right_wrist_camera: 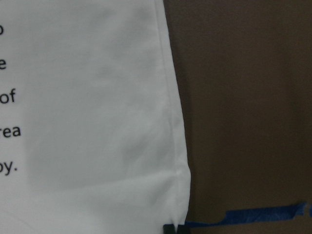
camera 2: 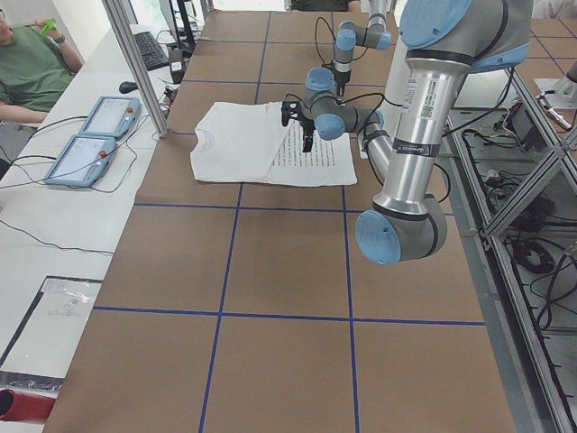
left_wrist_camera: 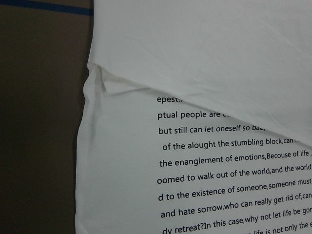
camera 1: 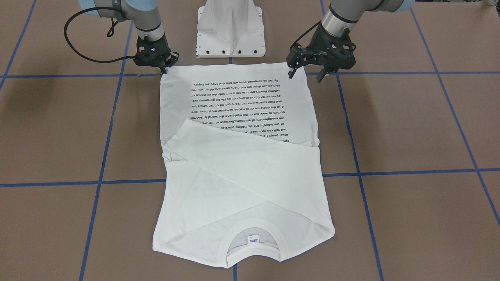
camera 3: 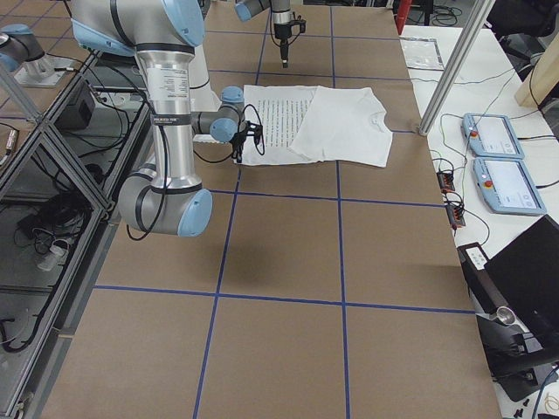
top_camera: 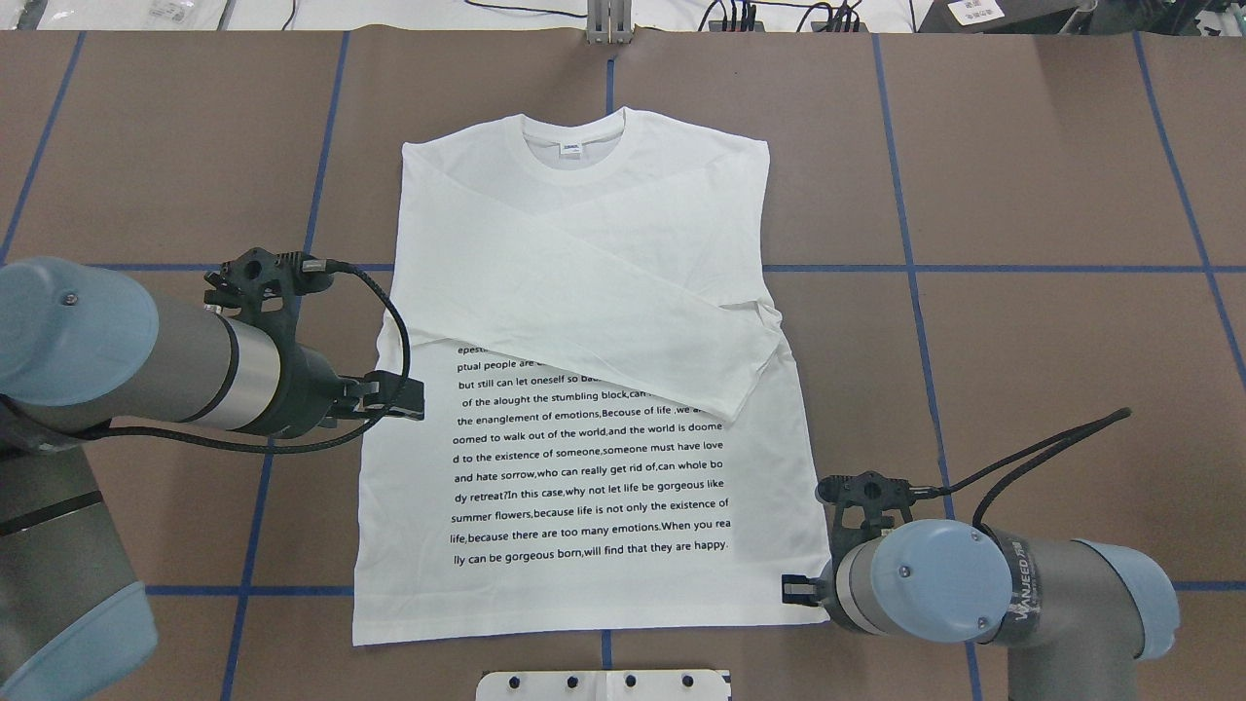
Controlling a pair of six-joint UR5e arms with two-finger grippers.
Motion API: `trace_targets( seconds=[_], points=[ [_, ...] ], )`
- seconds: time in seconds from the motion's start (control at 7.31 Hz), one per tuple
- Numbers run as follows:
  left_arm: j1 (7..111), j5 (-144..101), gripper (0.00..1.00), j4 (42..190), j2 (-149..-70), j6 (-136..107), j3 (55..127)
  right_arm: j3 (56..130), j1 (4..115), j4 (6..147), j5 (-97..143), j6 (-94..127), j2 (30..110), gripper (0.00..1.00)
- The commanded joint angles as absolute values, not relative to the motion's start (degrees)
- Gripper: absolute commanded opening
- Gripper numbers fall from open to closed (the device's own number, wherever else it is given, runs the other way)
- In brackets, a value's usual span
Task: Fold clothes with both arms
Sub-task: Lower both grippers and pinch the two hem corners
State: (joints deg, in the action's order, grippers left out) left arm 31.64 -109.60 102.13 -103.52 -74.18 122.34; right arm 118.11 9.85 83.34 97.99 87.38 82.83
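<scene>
The T-shirt lay flat on the tabletop, sleeves crossed. The front-facing view showed the left tool spread; the right tool, at the hem corner, could not be judged.

Brown table surface gridded with blue tape lines; white side bench carrying two control tablets and cables; aluminium frame post; seated operator in green; white pedestal base

The folded sleeve hides the printed text's top lines; the neck label's print is too small to read.
</scene>
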Motion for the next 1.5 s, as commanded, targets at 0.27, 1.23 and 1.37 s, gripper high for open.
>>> trace_targets(
  seconds=[0.27,1.23,1.37],
  points=[
    [31.64,-109.51,1.0,102.13,-102.66,-74.35,122.26,119.26,10.19,84.46,97.65,87.62,82.27,0.0],
    [11.27,-98.44,0.98,103.27,-95.27,-100.62,122.09,122.87,11.6,83.67,97.12,88.15,81.74,0.0],
    [9.25,-98.26,0.98,103.36,-95.19,-102.37,120.95,122.87,11.69,83.67,97.12,88.15,81.74,0.0]
  ],
)
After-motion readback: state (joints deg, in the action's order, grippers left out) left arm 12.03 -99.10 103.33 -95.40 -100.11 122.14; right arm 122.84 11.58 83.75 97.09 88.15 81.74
